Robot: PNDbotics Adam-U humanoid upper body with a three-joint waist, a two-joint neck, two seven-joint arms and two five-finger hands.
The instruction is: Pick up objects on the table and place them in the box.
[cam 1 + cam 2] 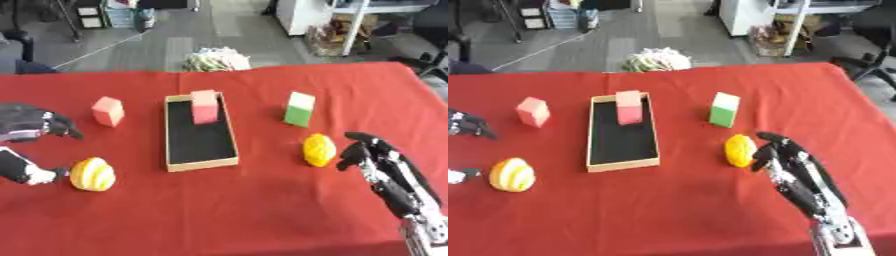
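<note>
A shallow box [203,164] with a tan rim and black floor lies mid-table, and a pink block [205,106] stands at its far end. Left of the box, another pink block [108,111] stands on the red cloth. A green and white block [299,109] stands right of the box. A yellow striped rounded object [92,174] lies at the near left. My left hand [31,124] is open at the left edge, its thumb [35,175] just beside that object. A plain yellow rounded object [319,149] lies right of the box. My right hand [794,167] is open next to it, fingers relaxed.
The red table [262,210] runs to the left, right and bottom of the view, with bare cloth at the front. A pale crumpled bundle [216,59] lies beyond the far edge. Shelving and a chair stand on the grey floor behind.
</note>
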